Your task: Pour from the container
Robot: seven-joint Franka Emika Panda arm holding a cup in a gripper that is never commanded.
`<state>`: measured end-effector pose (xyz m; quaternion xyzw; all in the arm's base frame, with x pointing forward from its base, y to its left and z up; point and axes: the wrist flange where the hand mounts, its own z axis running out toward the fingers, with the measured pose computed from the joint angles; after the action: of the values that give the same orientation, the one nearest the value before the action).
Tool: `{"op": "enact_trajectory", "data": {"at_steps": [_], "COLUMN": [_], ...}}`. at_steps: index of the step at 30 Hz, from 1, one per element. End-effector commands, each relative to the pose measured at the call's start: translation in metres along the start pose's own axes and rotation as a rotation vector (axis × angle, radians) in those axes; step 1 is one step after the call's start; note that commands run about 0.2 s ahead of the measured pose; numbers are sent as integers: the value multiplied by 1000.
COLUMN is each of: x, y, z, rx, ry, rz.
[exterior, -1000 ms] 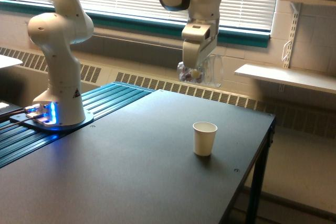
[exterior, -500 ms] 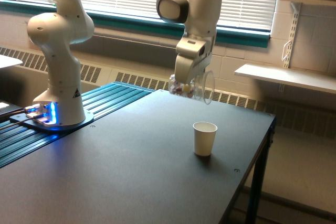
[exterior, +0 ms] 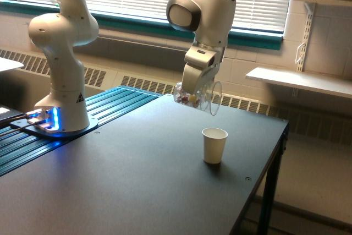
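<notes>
Clear thin-rimmed container point(exterior: 199, 97), tilted

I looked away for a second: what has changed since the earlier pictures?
The hand has carried the clear container lower and tipped it further, its rim now angled down toward the paper cup. The bits are still inside. The hand keeps its hold; the paper cup and the table have not moved.
</notes>
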<state>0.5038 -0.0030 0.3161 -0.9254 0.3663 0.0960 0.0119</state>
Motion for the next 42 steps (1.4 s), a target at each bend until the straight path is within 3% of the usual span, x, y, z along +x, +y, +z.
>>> {"op": "enact_trajectory", "data": {"at_steps": [1, 17, 42], "x": [-7, -6, -1], "y": [-11, -16, -26], "z": [7, 32, 43], "rx": [-35, -107, -139], "ry": [-13, -91, -120], "rz": [0, 53, 72]}}
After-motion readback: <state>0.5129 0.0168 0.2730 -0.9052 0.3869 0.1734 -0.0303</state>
